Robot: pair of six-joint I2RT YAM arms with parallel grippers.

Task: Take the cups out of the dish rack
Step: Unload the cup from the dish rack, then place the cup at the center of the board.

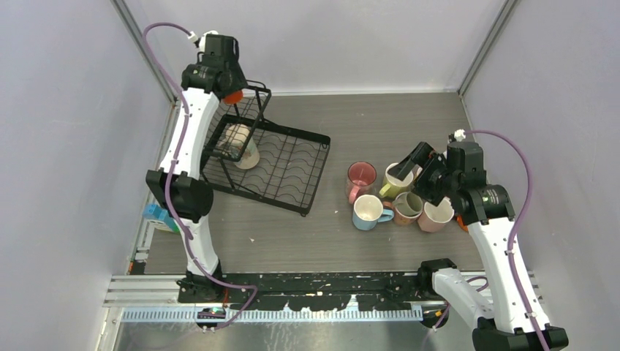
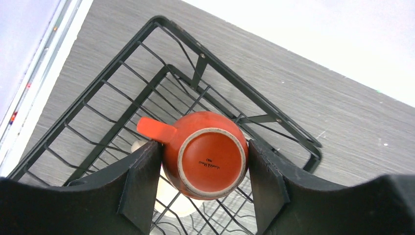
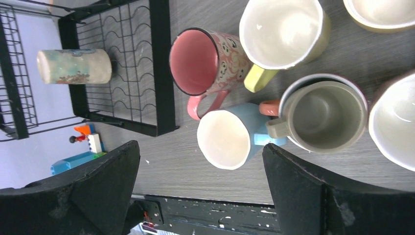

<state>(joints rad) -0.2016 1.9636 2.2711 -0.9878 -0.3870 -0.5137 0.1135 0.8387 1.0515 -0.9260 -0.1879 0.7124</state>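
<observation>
My left gripper (image 1: 232, 96) is shut on an orange cup (image 2: 210, 154). The cup is bottom-up, its handle pointing left, held over the basket end of the black dish rack (image 2: 98, 98). A pale patterned cup (image 1: 241, 144) stands upside down in the rack, and shows in the right wrist view as the patterned cup (image 3: 73, 66). My right gripper (image 1: 409, 164) hangs open over cups on the table: pink (image 3: 203, 61), yellow (image 3: 284, 32), light blue (image 3: 230, 139) and grey-beige (image 3: 323, 115). Nothing is between its fingers.
Two more pale cups (image 3: 396, 122) sit at the right of the cluster. The rack's flat slotted tray (image 1: 292, 172) reaches toward the pink cup (image 1: 360, 175). Toy blocks (image 1: 155, 216) lie at the table's left edge. Walls close the table on three sides.
</observation>
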